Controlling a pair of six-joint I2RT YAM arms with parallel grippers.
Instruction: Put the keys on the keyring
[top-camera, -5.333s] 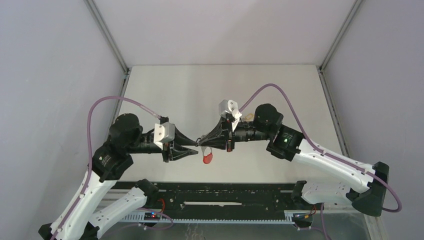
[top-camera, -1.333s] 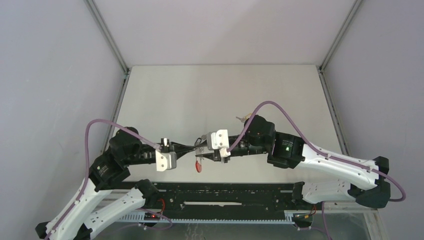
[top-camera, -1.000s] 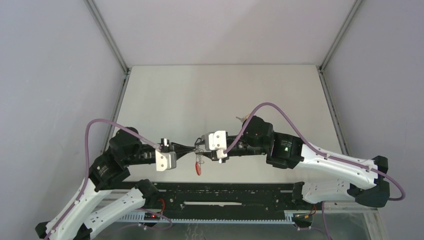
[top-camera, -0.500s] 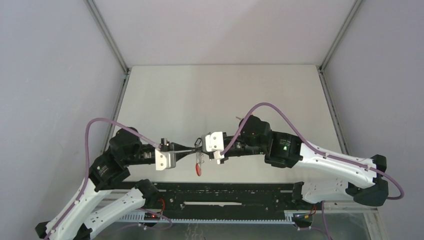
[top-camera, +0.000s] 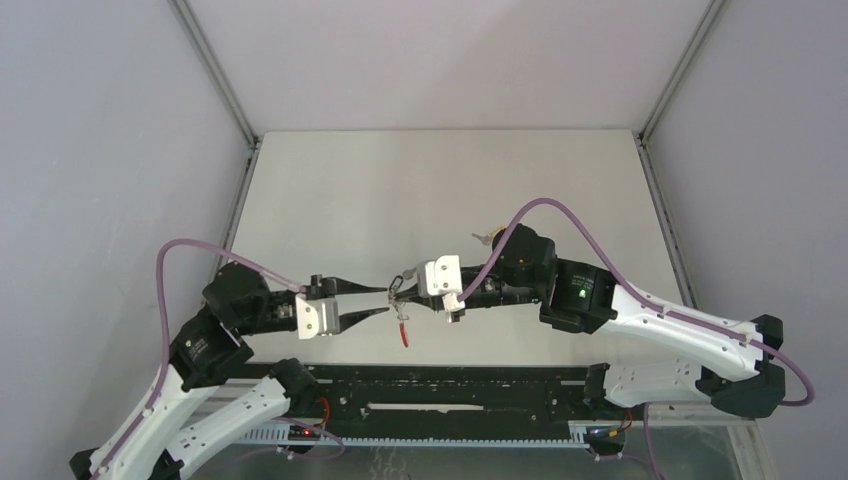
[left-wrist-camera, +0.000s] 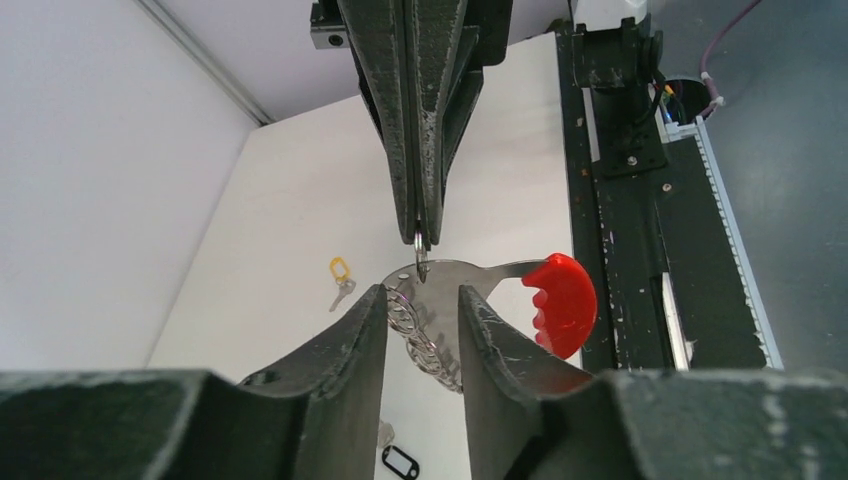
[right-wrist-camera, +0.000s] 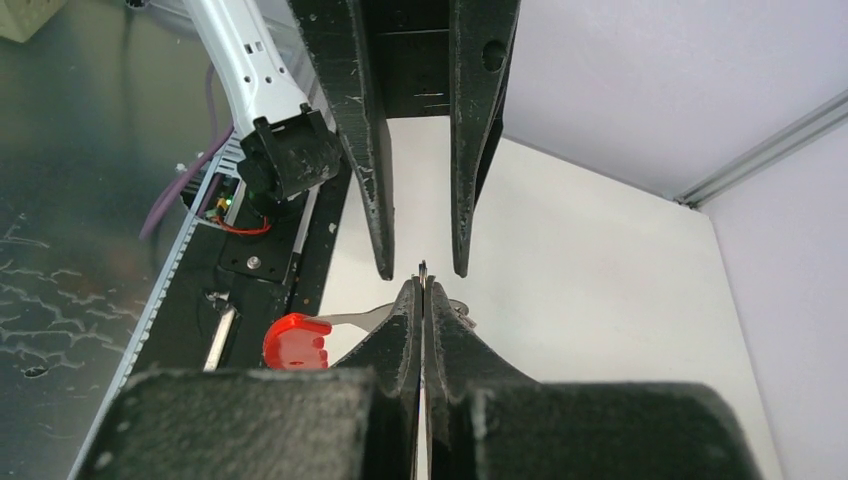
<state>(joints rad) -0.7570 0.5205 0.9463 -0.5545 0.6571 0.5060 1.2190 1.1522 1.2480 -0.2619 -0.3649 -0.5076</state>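
Keyring held aloft by 1 end effector.
The right end effector is clamped closed on a wire ring of the keyring, red band hanging below. The left end effector is partly open, jaws either side of the ring bunch, gripping nothing. On the surface lie the yellow-tagged key and black-tagged key, apart.

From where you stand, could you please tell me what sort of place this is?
Probably a robotics lab test cell: plain pale panel walls in silver aluminium framing enclose a white tabletop, and two white-and-black robot arms sit on a black rail.
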